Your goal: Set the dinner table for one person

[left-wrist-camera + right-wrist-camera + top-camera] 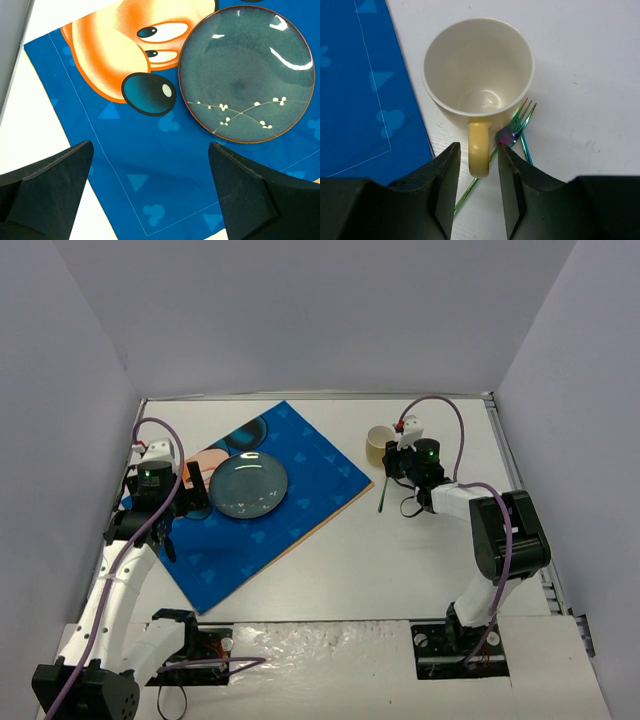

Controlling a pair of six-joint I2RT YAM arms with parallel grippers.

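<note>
Straddling the handle of the cream mug (477,75), the right pincer (478,150) stands partly closed, one finger on either side of the loop. A thin gap seems to show on each side, so I cannot tell whether the pads bear on it. The left pincer (151,145) is spread wide and holds nothing, hanging over the blue placemat (250,550) just beside the dark green plate (248,486).

The surface (400,560) to be set is the big white slab under everything, reaching from the arm bases to the back wall. It looks rigid, heavy and fixed, so it is nothing to grip: it is where things get put down. Its top appears smooth and hard, so I judge that crockery would slide on it readily and knock if dropped.

The placemat lies askew on its left half with the plate resting on it. The mug stands on bare white just off the mat's right edge. An iridescent fork (507,136) lies flat by the handle, tines near the mug's wall. The mug looks stiff, glazed and breakable, and its handle is the natural hold.

No words or brand marks can be read. The mat bears a cartoon face and mouse-head shapes, the plate a painted sprig with white dots.
</note>
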